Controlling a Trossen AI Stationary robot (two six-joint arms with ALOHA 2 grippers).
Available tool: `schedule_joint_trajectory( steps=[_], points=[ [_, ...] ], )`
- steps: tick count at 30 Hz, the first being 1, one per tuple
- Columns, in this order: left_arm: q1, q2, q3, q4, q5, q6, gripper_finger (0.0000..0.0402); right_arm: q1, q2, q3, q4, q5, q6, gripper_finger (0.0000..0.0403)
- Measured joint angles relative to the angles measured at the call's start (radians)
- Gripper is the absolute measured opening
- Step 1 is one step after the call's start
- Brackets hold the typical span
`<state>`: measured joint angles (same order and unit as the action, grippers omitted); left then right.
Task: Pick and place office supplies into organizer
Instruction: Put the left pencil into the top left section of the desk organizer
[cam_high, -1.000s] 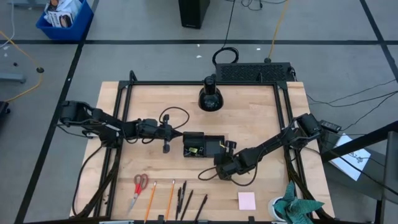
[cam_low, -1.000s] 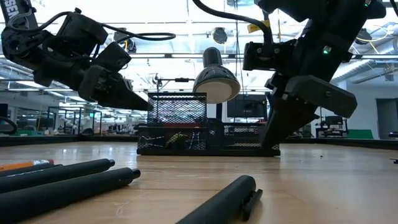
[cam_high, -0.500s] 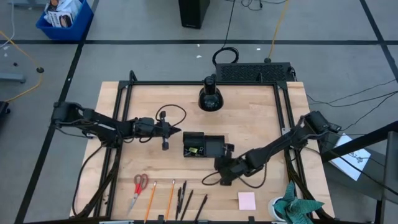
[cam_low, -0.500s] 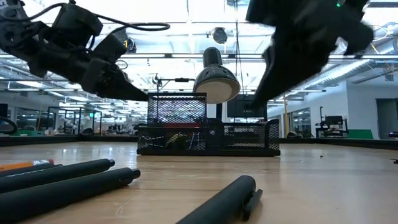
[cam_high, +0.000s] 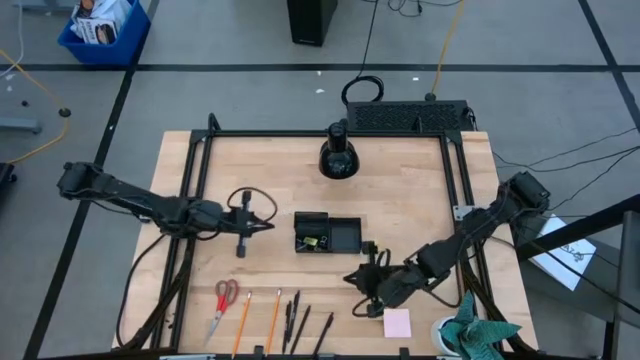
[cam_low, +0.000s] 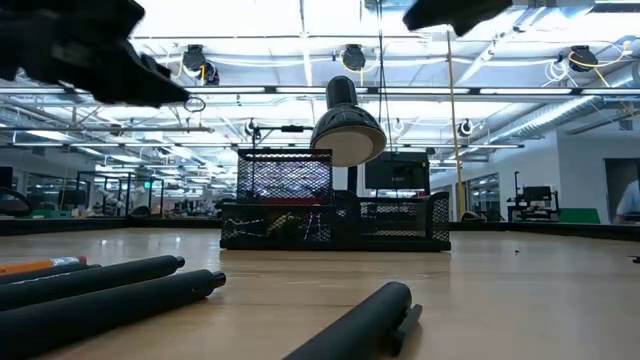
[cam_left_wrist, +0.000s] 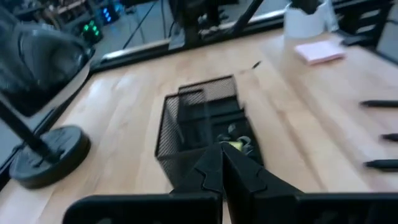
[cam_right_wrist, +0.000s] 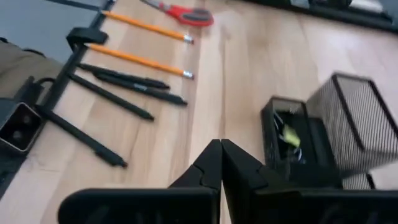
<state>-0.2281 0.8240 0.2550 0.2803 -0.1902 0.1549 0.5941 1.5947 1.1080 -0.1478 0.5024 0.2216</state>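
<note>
On the middle of the table sits the organizer (cam_high: 327, 233), a black mesh tray, and we can see a small yellow piece (cam_high: 313, 241) and some tiny clips already lying in its left compartment. Over the last second both of our arms have drawn away from it. Our left gripper (cam_high: 262, 226), which was nearly touching the tray's left end, now hangs well to the left of it, fingers pressed together and holding nothing. Our right gripper (cam_high: 353, 276) has swung from the tray's right side toward the near edge and now points left, over the bare table between the tray and the row of supplies there; its fingers are also closed tight and empty.

We read this as one drop-off finished and the next pick about to begin. Along the near edge lie the red-handled scissors (cam_high: 224, 301), two orange pencils (cam_high: 243, 320) and several thin dark pens (cam_high: 296, 318), with the pink sticky-note pad (cam_high: 397, 322) just right of our right gripper. That gripper is nearest the pens and the pad, so we judge one of them the likely next target, and its fingers must spread before it can take anything.
</note>
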Motion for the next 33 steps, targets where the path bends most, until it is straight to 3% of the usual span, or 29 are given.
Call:
schedule_joint_trajectory(
  steps=[12,18,25,33],
  points=[
    [-0.124,-0.167,0.000,-0.178,-0.074,0.009,0.0008,-0.094,-0.013,0.000,0.130,-0.015,-0.249,0.0000],
    [-0.128,-0.171,0.000,-0.185,-0.074,0.019,0.0004,-0.188,-0.036,-0.034,0.238,-0.201,-0.325,0.0000],
    [-0.128,-0.171,0.000,-0.200,-0.074,0.019,0.0003,-0.287,-0.075,-0.254,0.567,-0.349,-0.298,0.0000],
    [-0.126,-0.170,0.000,-0.212,-0.074,-0.012,0.0003,-0.316,-0.253,-0.468,0.661,-0.297,-0.199,0.0000]
  ],
)
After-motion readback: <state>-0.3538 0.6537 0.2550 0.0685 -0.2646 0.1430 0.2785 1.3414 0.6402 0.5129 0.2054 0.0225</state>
